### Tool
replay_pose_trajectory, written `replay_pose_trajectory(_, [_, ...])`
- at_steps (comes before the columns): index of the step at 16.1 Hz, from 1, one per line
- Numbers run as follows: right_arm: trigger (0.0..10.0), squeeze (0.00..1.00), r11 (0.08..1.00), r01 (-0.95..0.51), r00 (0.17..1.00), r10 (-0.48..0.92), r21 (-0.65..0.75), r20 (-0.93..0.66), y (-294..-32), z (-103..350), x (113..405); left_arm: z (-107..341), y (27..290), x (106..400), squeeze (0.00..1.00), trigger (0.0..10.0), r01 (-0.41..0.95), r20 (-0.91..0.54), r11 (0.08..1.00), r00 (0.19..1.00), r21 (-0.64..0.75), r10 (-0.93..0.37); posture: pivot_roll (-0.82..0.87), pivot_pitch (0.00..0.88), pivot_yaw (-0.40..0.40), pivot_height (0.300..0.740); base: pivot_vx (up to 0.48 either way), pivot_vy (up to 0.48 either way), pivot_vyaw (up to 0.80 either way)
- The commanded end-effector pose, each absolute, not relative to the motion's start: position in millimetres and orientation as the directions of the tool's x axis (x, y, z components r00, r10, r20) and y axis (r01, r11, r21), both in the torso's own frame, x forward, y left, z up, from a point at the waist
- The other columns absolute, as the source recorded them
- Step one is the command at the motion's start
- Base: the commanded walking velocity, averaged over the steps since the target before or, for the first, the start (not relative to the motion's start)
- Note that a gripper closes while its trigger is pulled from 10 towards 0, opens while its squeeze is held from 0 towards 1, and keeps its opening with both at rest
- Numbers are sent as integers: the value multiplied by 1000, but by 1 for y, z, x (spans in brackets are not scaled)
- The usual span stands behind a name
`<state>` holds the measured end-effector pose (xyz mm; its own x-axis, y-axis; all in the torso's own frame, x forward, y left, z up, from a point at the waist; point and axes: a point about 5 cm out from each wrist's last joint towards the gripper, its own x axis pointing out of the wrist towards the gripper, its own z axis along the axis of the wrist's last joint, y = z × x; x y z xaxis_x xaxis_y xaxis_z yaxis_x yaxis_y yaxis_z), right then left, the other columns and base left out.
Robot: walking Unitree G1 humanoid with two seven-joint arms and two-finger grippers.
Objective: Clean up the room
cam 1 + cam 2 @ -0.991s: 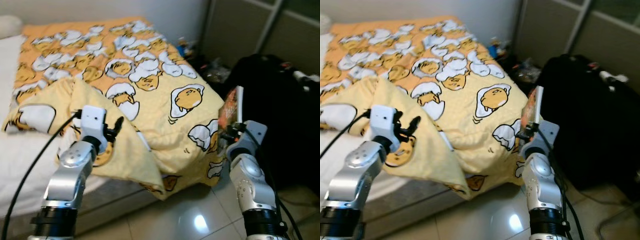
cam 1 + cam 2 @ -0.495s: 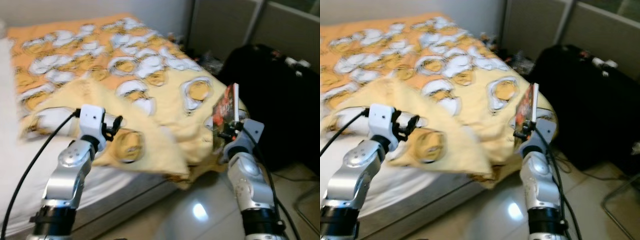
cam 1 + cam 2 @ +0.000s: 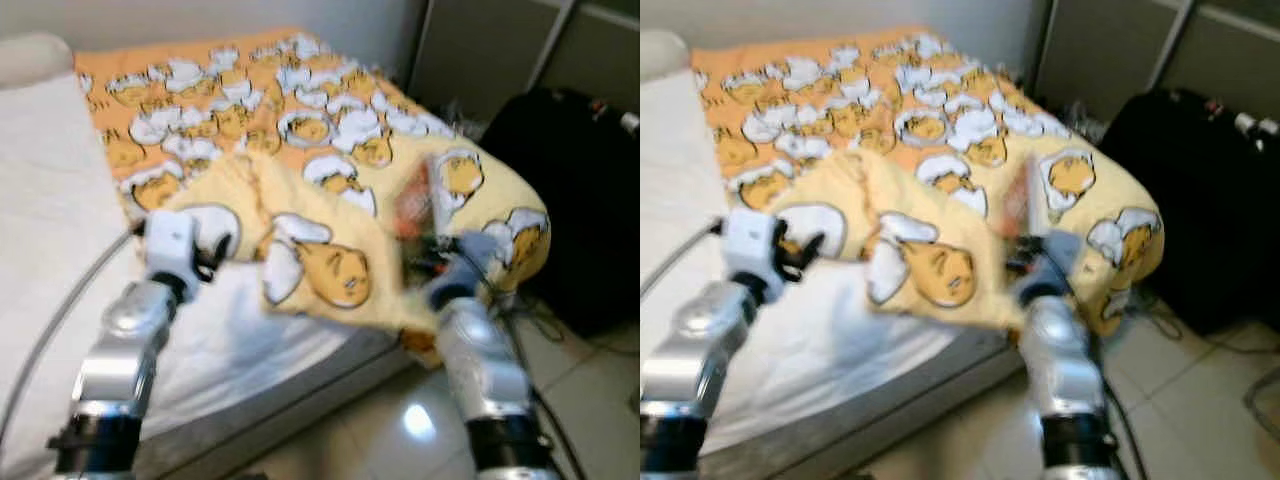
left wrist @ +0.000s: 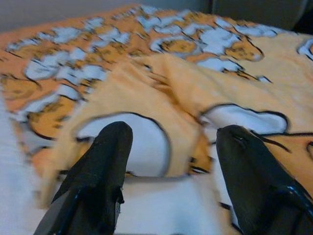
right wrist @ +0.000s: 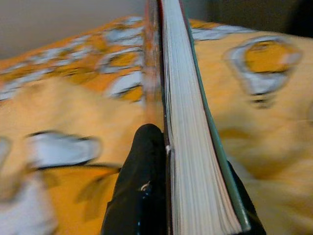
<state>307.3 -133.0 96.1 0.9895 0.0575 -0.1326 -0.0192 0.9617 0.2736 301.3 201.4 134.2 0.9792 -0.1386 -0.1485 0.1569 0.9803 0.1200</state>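
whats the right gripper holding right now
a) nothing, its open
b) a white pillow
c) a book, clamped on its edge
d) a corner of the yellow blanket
c: in the right wrist view the right gripper is shut on a book, its stacked page edges running up between the black fingers, with the egg-print yellow blanket lying behind it.

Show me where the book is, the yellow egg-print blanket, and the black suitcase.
book (image 5: pixel 188 147), right wrist view, on its white page edge.
yellow egg-print blanket (image 3: pixel 330 270), left eye view, on the folded-over corner with the egg print.
black suitcase (image 3: pixel 1200 200), right eye view, on its dark front.
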Motion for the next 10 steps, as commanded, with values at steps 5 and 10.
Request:
replay_pose_trajectory(5, [10000, 0, 973, -96, 992, 111, 209, -61, -135, 114, 312, 135, 193, 303, 0, 10000, 180, -144, 977, 976, 115, -163, 27, 0, -5, 740, 0, 440, 160])
replay_pose_trajectory(10, [10000, 0, 974, -115, 990, 128, 193, -53, -133, 115, 312, 136, 192, 304, 0, 10000, 180, -141, 977, 976, 116, -163, 28, 0, -7, 740, 0, 439, 640])
